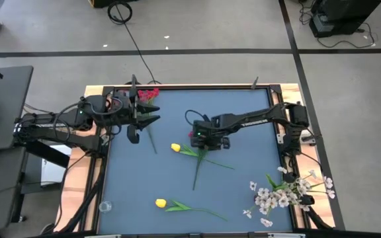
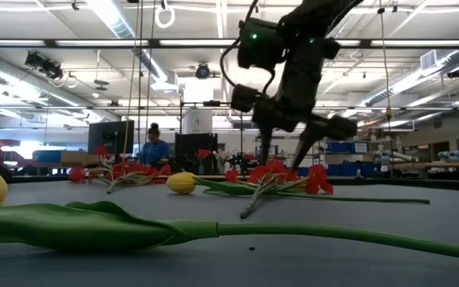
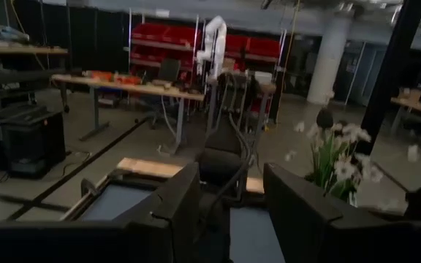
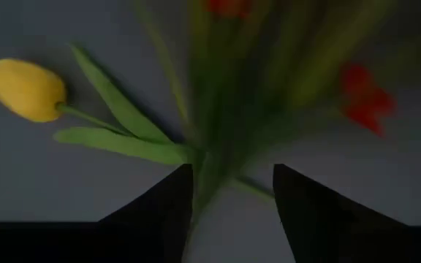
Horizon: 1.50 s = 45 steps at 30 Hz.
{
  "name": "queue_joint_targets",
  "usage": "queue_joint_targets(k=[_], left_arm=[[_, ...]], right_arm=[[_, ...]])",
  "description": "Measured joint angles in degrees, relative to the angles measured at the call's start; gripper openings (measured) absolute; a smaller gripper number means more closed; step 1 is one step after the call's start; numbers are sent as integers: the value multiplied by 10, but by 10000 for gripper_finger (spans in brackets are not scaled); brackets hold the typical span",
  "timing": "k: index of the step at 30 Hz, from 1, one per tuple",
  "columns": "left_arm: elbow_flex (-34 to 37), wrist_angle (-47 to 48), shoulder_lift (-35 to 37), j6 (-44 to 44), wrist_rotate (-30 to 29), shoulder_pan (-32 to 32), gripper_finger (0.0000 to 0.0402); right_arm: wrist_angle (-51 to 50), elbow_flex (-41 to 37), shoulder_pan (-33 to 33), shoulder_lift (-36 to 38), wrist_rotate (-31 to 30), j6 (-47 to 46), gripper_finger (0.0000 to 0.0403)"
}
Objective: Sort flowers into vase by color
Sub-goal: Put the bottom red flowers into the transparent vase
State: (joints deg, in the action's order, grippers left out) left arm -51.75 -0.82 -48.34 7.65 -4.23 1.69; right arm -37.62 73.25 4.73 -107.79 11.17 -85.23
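Observation:
My right gripper [image 1: 204, 140] [image 4: 232, 212] hangs open, pointing down over a small heap of flowers at mid-table. The heap is a yellow tulip [image 1: 176, 148] [image 4: 24, 88] with long leaves and a red-blossomed stem [image 2: 277, 171] [image 4: 364, 102] lying across it. In the right wrist view the green stems [image 4: 210, 183] run between the fingers; I cannot tell whether they touch. My left gripper [image 1: 137, 122] [image 3: 229, 212] is open and level at the far left, beside another red flower [image 1: 148, 96] lying flat. A second yellow tulip [image 1: 161, 203] lies near the front edge.
A spray of white blossoms [image 1: 286, 192] [image 3: 338, 157] stands upright at the table's near right corner; what holds it does not show. A small clear object [image 1: 104, 206] sits at the near left corner. A wooden rim [image 1: 177, 86] borders the blue-grey table. A person shows far behind the table [image 2: 154, 143].

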Motion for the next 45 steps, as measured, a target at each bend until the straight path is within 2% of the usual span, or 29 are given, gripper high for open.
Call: queue_joint_targets(k=[3, 11, 16, 19, 22, 29, 32, 33, 41, 45], left_arm=[[0, 24, 0, -3, 0, 0, 157], [0, 42, 0, 12, -1, 0, 157], [0, 42, 0, 16, -6, 0, 157], [0, 41, 0, 16, -14, 0, 157], [0, 41, 0, 16, -21, 0, 157], [0, 41, 0, 16, -22, 0, 157], [0, 58, 0, 31, -53, 1, 157], [0, 67, 0, 40, -66, 2, 157], [0, 97, 23, 66, -88, 11, 157], [-25, 187, 62, 95, -122, 11, 157]], right_arm=[[30, 0, 0, -16, -2, 22, 227], [-6, 0, -5, -27, -13, -42, 321], [-9, 0, -7, -36, -41, -72, 330], [-10, 1, -4, -51, -43, -77, 308], [-15, 3, -2, -65, -37, -77, 266], [-31, 0, -2, -60, -48, -47, 106], [-5, -1, 0, -47, -55, -8, 33], [4, -2, 2, -42, -56, 7, 20], [202, -2, 11, 3, -78, 126, 28], [336, -2, 10, 6, -66, 213, 14]])
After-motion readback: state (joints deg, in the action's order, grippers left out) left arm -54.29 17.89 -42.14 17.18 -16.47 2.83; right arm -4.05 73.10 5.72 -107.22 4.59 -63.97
